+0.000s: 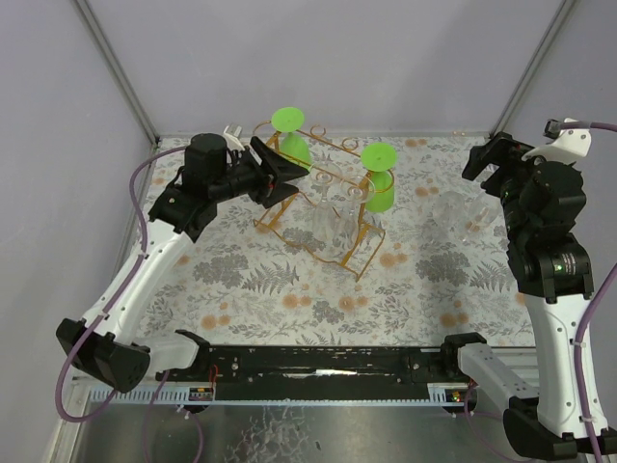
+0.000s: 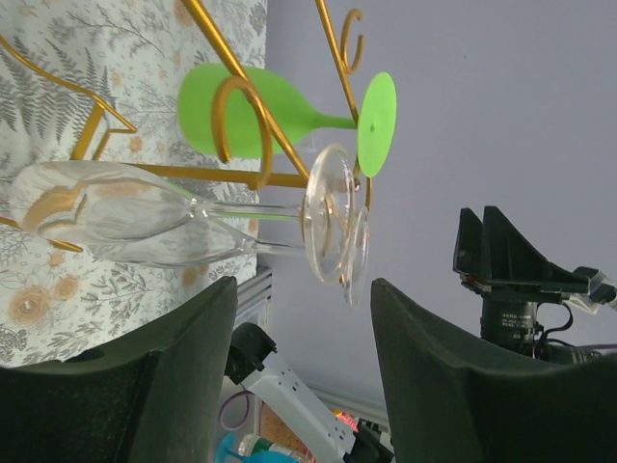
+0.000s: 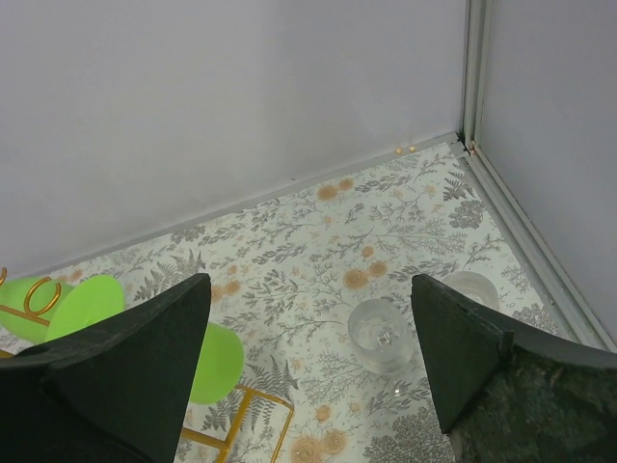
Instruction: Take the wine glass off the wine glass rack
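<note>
Where the left arm ends: the left gripper lies roughly level at the left side of the wine glass rack, pointing right into it.
Left fingers: the two dark fingers stand well apart with nothing clamped. In the wrist view the stems and feet of the clear glasses sit in line with the gap, beyond the tips.
Contact: there seems to be none between fingers and glass, though the overhead view is too crowded there to be sure.
Wine glass rack: a golden wire frame with curled loop ends, standing on the floral tablecloth toward the back, left of centre.
Clear wine glass: it hangs bowl-down on the rack's nearer side, foot uppermost. A second clear one is just beside it, the two feet overlapping in the wrist view.
Green glasses: two, also hung bowl-down with round feet on top, one at the rack's far left end and one at its right end.
Loose glasses: two clear ones stand on the cloth to the right of the rack, apart from it.
Right gripper: it is raised over the right back part of the table with fingers spread wide and holding nothing, the loose glasses on the cloth below it.
</note>
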